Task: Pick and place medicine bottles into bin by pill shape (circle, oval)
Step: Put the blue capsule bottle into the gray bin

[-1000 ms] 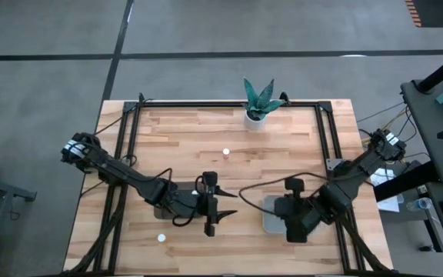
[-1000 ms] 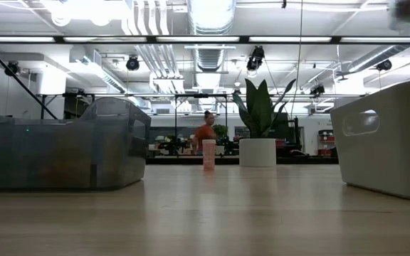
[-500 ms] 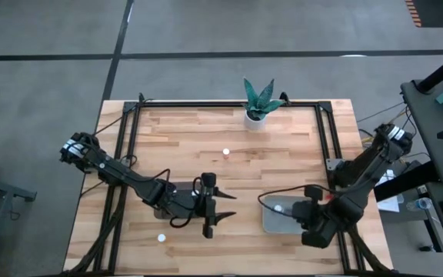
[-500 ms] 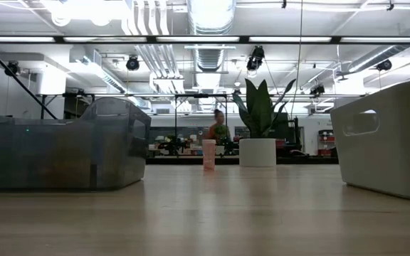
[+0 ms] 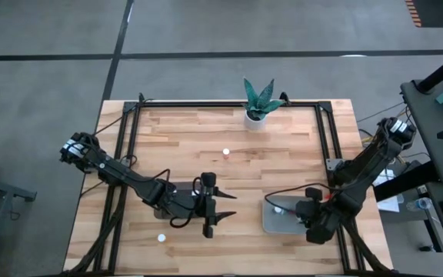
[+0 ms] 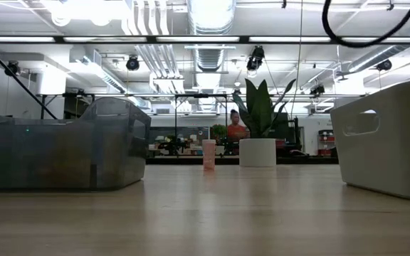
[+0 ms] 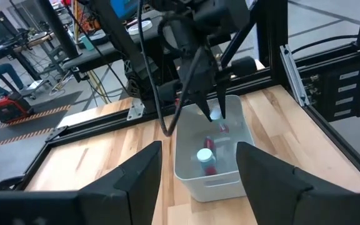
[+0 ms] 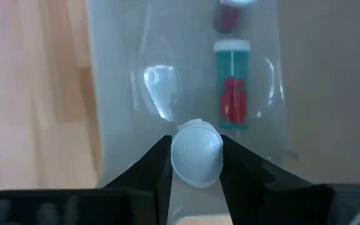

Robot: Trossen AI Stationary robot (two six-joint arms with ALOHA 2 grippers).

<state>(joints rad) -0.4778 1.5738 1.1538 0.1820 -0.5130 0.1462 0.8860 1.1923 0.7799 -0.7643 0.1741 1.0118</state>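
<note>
Since half a second ago the right arm has barely shifted, its gripper (image 5: 301,216) still over the pale bin (image 5: 275,221) at the table's front right; a second ago it covered more of that bin. Left arm unchanged.

High view: left gripper (image 5: 220,206) sits near front centre, fingers spread wide, nothing between them, just beside the dark bin (image 5: 164,191), which the arm mostly hides. One bottle (image 5: 226,153) stands alone mid-table; another (image 5: 161,238) stands near the front left edge. A white cap (image 5: 277,208) shows inside the pale bin. Plant (image 5: 258,101) at the back edge.

Low view: no grippers visible. Dark bin (image 6: 62,146) and pale bin (image 6: 386,135) flank the lone bottle (image 6: 208,154); a person in orange has moved rightward in the room behind, now beside the plant (image 6: 259,135).

Left wrist view: right gripper (image 7: 210,106) points down into the pale bin (image 7: 212,181), bottles (image 7: 206,160) lying inside.

Right wrist view: right gripper (image 8: 196,164) is clamped on a white-capped bottle (image 8: 196,153) above the bin (image 8: 120,100); another bottle (image 8: 232,84) lies on the bin floor.
</note>
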